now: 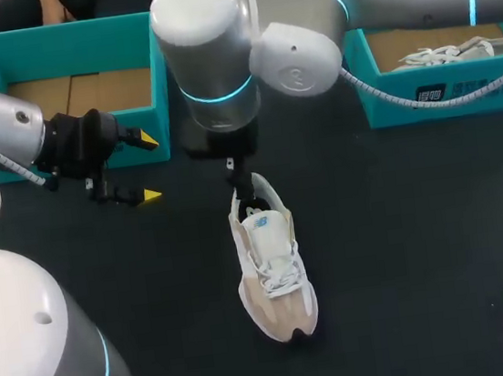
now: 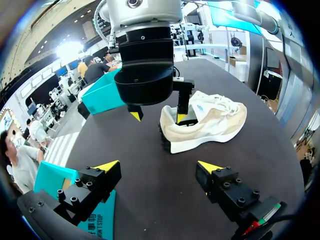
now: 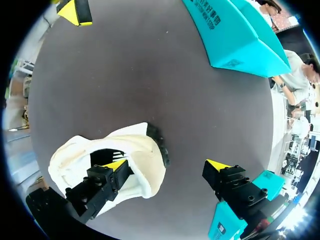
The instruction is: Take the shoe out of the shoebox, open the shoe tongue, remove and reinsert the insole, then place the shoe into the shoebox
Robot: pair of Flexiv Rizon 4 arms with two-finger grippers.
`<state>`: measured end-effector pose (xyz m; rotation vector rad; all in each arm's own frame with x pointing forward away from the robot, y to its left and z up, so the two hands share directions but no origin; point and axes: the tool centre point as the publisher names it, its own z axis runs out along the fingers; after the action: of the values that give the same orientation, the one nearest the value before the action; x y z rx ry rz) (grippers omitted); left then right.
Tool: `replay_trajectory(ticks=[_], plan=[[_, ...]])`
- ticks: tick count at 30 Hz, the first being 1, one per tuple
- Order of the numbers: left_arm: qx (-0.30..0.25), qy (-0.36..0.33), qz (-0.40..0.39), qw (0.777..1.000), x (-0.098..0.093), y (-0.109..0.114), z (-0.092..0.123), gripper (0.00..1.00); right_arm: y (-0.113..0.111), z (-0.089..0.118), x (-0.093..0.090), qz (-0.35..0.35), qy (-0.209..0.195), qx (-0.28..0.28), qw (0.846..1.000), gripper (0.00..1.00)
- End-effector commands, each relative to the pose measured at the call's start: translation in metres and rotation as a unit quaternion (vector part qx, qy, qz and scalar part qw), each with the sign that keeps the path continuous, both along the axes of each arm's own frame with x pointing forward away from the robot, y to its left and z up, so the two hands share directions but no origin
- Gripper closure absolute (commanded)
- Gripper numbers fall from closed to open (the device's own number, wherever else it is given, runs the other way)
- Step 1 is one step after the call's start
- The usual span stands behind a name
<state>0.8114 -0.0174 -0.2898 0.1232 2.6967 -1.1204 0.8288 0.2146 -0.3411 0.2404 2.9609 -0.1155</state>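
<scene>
A white and beige shoe (image 1: 273,272) lies on the black table, heel toward the far side, toe toward me. My right gripper (image 1: 240,182) reaches in from the right and stands over the heel. In the right wrist view the right gripper (image 3: 167,166) is open. One fingertip (image 3: 116,165) is down inside the shoe (image 3: 135,160) opening and the other stands well outside the heel. My left gripper (image 1: 150,166) is open to the left of the shoe, holding nothing. Ahead of the left gripper (image 2: 159,167) lies the shoe (image 2: 210,122), with the right gripper (image 2: 159,117) at its heel.
An open teal shoebox (image 1: 67,34) with a bare cardboard floor stands at the back left, just behind my left gripper. A second teal box (image 1: 424,98) at the back right holds another white shoe (image 1: 442,54). A cable hangs along the right arm.
</scene>
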Motion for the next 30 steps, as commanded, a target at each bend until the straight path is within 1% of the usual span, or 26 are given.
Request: replay_trajectory(ticks=[1, 6, 7, 8, 10, 12, 13, 16, 19, 20, 21, 22, 23, 24, 25, 29, 30], plan=[[0.002, 0.0, 0.0, 1.0, -0.001, -0.001, 0.0, 0.0, -0.009, -0.004, 0.001, 0.007, 0.006, 0.008, 1.0, 0.0], [0.002, 0.0, 0.0, 1.0, -0.001, -0.001, 0.0, 0.0, -0.016, -0.008, 0.002, 0.028, 0.016, 0.005, 0.999, 0.0], [0.002, 0.0, 0.0, 1.0, -0.001, -0.001, 0.0, 0.0, -0.016, -0.01, 0.003, 0.035, 0.018, -0.001, 0.999, 0.05], [0.002, 0.0, 0.0, 1.0, -0.001, -0.001, 0.0, 0.0, -0.014, -0.013, 0.003, 0.045, 0.025, 0.001, 0.999, 0.23], [0.002, 0.0, 0.0, 1.0, -0.001, -0.001, 0.0, 0.0, -0.013, -0.018, 0.003, 0.047, 0.028, -0.001, 0.999, 0.27], [0.002, 0.0, 0.0, 1.0, -0.001, -0.001, 0.0, 0.0, -0.011, -0.022, 0.003, 0.052, 0.037, -0.004, 0.998, 0.24], [0.002, 0.0, 0.0, 1.0, -0.001, -0.001, 0.0, 0.0, -0.01, -0.023, 0.004, 0.052, 0.037, -0.004, 0.998, 0.25], [0.002, 0.0, 0.0, 1.0, -0.001, -0.001, 0.0, 0.0, -0.004, -0.025, 0.005, 0.054, 0.041, -0.001, 0.998, 0.22], [0.002, 0.0, 0.0, 1.0, -0.001, -0.001, 0.0, 0.0, -0.001, -0.025, 0.005, 0.054, 0.041, 0.0, 0.998, 0.14], [0.002, 0.0, 0.0, 1.0, -0.001, -0.001, 0.0, 0.0, 0.0, -0.026, 0.005, 0.053, 0.041, 0.0, 0.998, 0.14], [0.002, 0.0, 0.0, 1.0, -0.001, -0.001, 0.0, 0.0, 0.001, -0.026, 0.005, 0.052, 0.041, 0.0, 0.998, 0.16], [0.002, 0.0, 0.0, 1.0, -0.001, -0.001, 0.0, 0.0, 0.001, -0.026, 0.005, 0.051, 0.04, -0.002, 0.998, 0.22], [0.002, 0.0, 0.0, 1.0, -0.001, -0.001, 0.0, 0.0, 0.001, -0.026, 0.005, 0.051, 0.041, -0.002, 0.998, 0.3], [0.002, 0.0, 0.0, 1.0, -0.001, -0.001, 0.0, 0.0, 0.002, -0.026, 0.005, 0.049, 0.043, -0.009, 0.998, 0.51], [0.002, 0.0, 0.0, 1.0, -0.001, -0.001, 0.0, 0.0, 0.003, -0.027, 0.005, 0.049, 0.044, -0.01, 0.998, 0.55], [0.002, 0.0, 0.0, 1.0, -0.001, -0.001, 0.0, 0.0, 0.003, -0.028, 0.003, 0.054, 0.053, -0.02, 0.997, 0.62], [0.002, 0.0, 0.0, 1.0, -0.001, -0.001, 0.0, 0.0, 0.003, -0.029, 0.002, 0.054, 0.052, -0.024, 0.997, 0.72]])
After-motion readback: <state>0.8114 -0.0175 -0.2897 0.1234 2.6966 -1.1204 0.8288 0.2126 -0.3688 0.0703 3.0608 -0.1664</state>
